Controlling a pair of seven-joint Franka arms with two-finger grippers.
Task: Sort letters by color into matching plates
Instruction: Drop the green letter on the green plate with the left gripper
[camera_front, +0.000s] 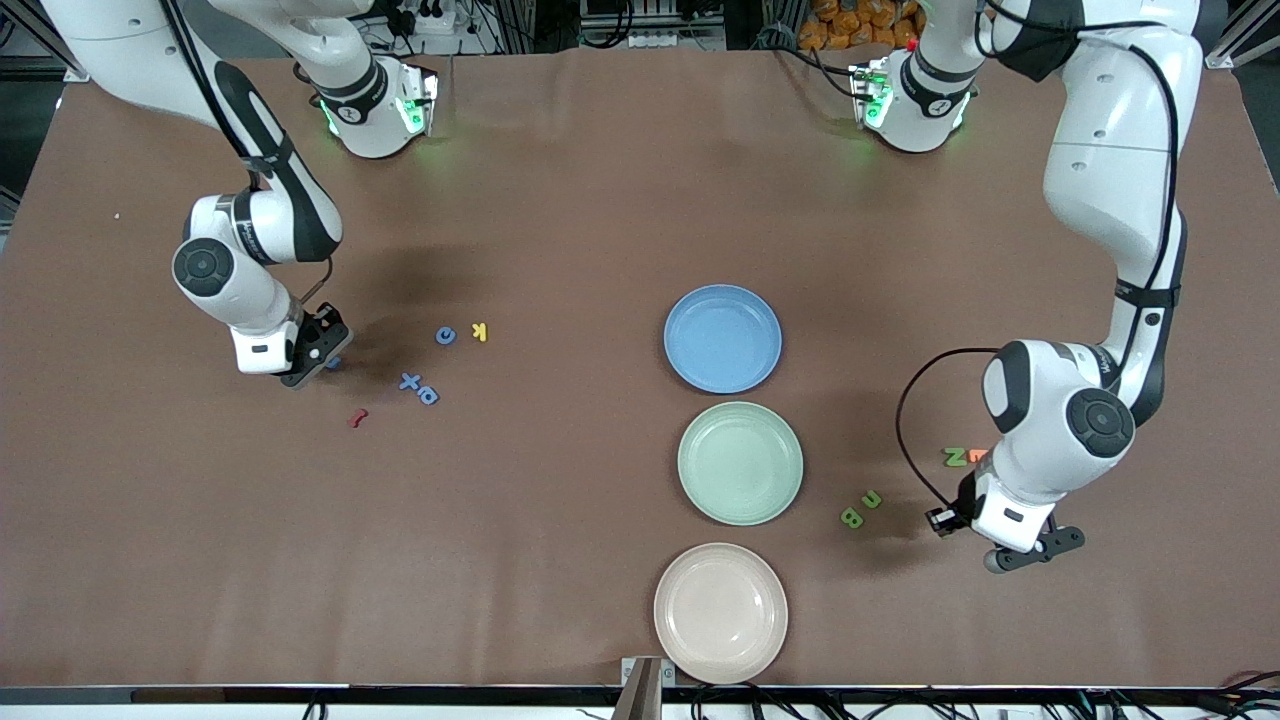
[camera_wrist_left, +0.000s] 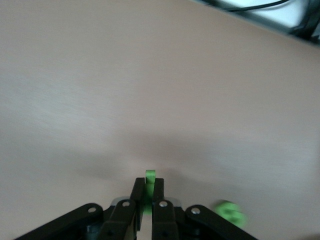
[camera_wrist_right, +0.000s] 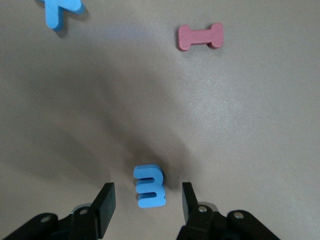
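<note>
The left gripper (camera_wrist_left: 148, 200) is clenched on a green letter (camera_wrist_left: 149, 176), raised above the tabletop (camera_front: 560, 200) toward the left arm's end. The right gripper (camera_wrist_right: 146, 202), jaws apart, straddles a blue letter (camera_wrist_right: 149, 186) lying on the tabletop toward the right arm's end. The blue plate (camera_front: 722, 338) and green plate (camera_front: 740, 463) sit mid-table.

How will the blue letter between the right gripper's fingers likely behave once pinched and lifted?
The blue letter looks like thick foam, so probably light and slightly squashy. It lies flat between the right gripper's open fingers, so an off-centre squeeze might turn it.
</note>
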